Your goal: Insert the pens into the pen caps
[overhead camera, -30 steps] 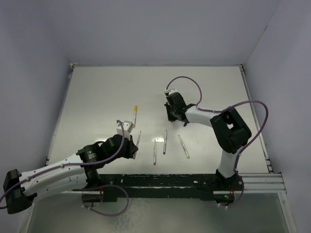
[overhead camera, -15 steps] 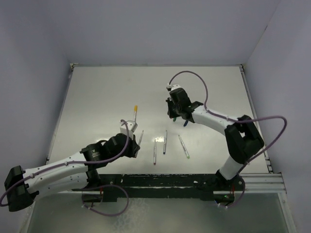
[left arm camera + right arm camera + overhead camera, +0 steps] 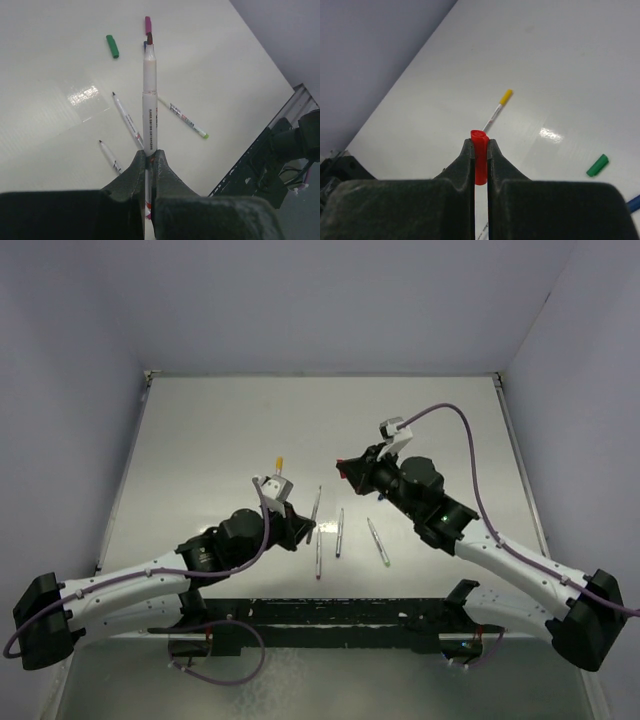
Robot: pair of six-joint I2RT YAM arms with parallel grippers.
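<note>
Left hand [image 3: 149, 152], right hand [image 3: 480, 145] swung to face each other since earlier.
I had left clamped on a pen [image 3: 150, 95], right pinching red cap [image 3: 480, 137].

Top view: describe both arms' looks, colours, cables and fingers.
Both the left arm and right arm have white links with black joints and a lilac cable looping along. Each wrist carries a white camera block; the fingers are dark and matte.

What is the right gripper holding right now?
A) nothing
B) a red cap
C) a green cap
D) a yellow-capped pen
B: in the right wrist view the right gripper is shut on a red cap, while the green cap lies loose on the table.
</note>
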